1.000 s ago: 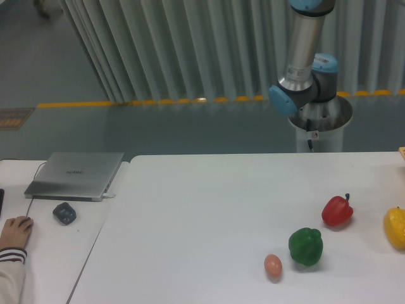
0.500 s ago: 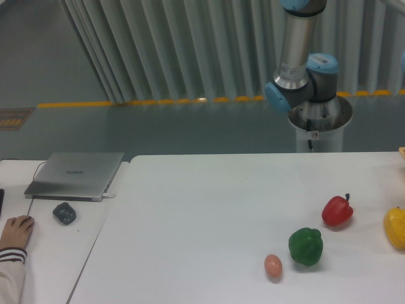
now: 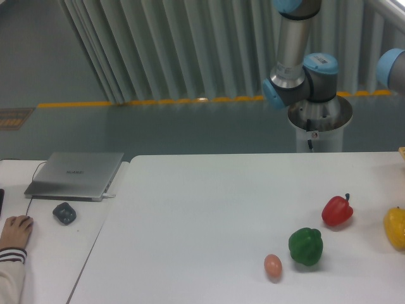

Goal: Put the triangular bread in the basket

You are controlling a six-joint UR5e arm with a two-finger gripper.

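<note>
arm [image 3: 292, 57] has swung left; green pepper [image 3: 305, 246] unmoved.

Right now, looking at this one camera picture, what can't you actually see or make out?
- The claw: out of frame; only the arm shows, cut by the top edge.
- The triangular bread and the basket: not visible anywhere.
- The yellow pepper: cut by the right edge.
- The person: only a hand, cut by the left edge.
</note>
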